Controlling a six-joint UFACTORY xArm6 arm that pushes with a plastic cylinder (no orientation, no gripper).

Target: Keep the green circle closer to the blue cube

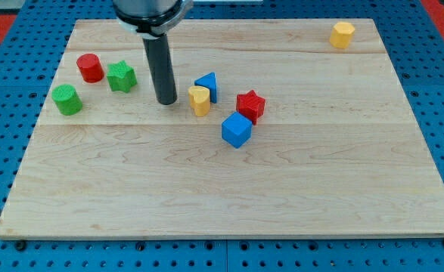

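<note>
1. Camera view shows my tip (167, 101) resting on the wooden board (229, 196), in the upper-left part of it, nearer the top edge than the bottom. It is a plain rod with no pincer, so there is nothing to stand apart or clamp; it touches no block.

2. Just to the view's right of my tip sits the yellow block (199, 100), close but with a gap showing. Right behind that, touching or nearly so, is the blue triangle (207, 86).

3. Further toward the view's right lies the red star (249, 106), and just below it, toward the bottom edge, the blue cube (236, 130). The two look to be touching at a corner, though I cannot be sure.

4. To the view's left of my tip is the green star (121, 77), then the red cylinder (90, 68) near the top-left corner.

5. The green circle (66, 100) stands nearest the left edge, well apart from the blue cube, with my tip between them.

6. My judgement: the tip is on the wrong side for a push. It would need to go around to the circle's left side, then shove rightward, passing below the yellow block so that cluster stays put.

7. A yellow block (343, 35) in the top-right corner is out of the way.
</note>
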